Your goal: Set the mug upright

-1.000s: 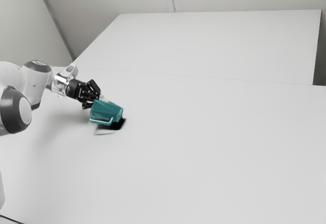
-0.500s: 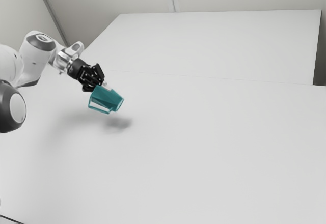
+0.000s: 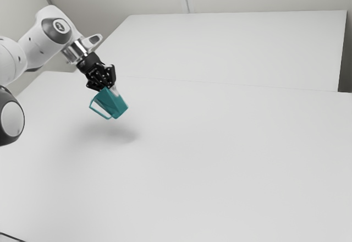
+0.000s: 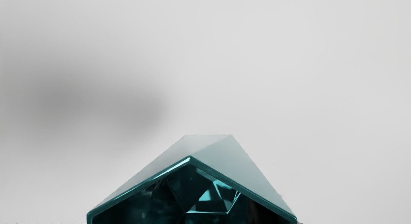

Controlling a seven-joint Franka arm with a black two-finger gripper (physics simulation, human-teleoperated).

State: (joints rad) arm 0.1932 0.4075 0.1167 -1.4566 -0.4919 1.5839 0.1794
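Teal, the mug (image 3: 113,104) hangs tilted, pinched by the gripper (image 3: 109,87), above the table (image 3: 220,165) toward its arm-side edge; turn the mug's base level, lower gently, release only once it sits flat.

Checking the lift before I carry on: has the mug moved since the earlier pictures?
Yes: in the exterior view, the mug has moved up, nearer the thin line across the white surface.
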